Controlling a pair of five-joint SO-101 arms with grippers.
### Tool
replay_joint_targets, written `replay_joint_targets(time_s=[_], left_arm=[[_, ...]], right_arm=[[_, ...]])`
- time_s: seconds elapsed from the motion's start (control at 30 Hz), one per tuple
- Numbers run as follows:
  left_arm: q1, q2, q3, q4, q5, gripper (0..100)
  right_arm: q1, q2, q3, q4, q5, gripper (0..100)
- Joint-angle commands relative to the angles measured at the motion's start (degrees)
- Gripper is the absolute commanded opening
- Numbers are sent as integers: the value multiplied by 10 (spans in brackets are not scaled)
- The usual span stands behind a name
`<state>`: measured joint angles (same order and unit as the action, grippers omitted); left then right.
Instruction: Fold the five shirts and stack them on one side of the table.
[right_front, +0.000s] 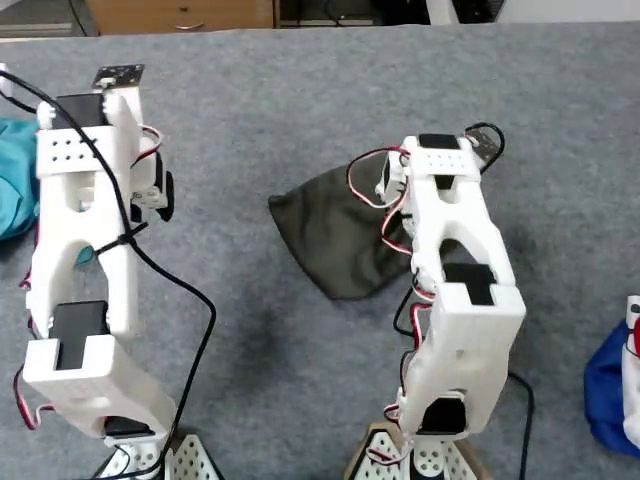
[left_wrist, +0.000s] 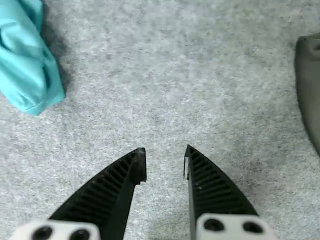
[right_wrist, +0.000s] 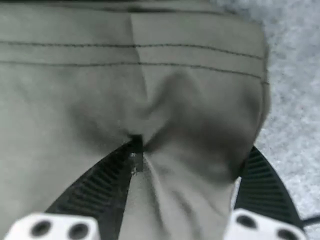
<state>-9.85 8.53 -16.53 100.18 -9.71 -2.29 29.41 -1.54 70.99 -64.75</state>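
Right jaws: spread wide, set down on the dark shirt (right_wrist: 190, 75). A raised ridge of cloth sits between the two tips and a stitched hem runs just ahead of them. They are not yet pinching; the fabric is loose in the gap.

Left jaws: parted, holding nothing, over bare table (left_wrist: 165, 75). The teal shirt (left_wrist: 25, 60) lies ahead of them and off to one side, well apart. An edge of the dark shirt shows ahead on the other side.

In the high view the dark shirt is a crumpled heap under the right arm (right_front: 455, 250), about mid-table. A blue shirt (right_front: 605, 390) is bunched well off to that arm's outer side.

Step in hand, as I judge it: taking hold of the dark shirt to spread or fold it — early work, nothing here looks folded or stacked.

Next move calls for closing the right jaws on that ridge, near the hem. The left jaws then need a second edge — one pinch alone would only drag the heap.
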Motion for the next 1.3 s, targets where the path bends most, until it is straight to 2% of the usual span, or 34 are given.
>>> replay_joint_targets(time_s=[0.0,0.17,0.23,0.37,0.53,0.7,1.0,1.27], left_arm=[[-23,-34,0,7,-16,143],[-51,-34,0,7,-23,143],[-53,-34,0,7,-23,143],[-51,-34,0,7,-24,143],[-53,-34,0,7,-27,143],[-53,-34,0,7,-42,143],[-53,-34,-6,7,-43,143],[-53,-34,-6,7,-43,143]], right_arm=[[0,33,-29,-3,-7,303],[0,57,-36,-3,-6,277],[0,57,-36,-2,-5,208],[1,58,-35,-2,-5,6],[9,57,-38,21,-5,5],[40,57,-95,97,1,5],[131,56,-277,209,125,5],[287,57,-502,287,273,5]])
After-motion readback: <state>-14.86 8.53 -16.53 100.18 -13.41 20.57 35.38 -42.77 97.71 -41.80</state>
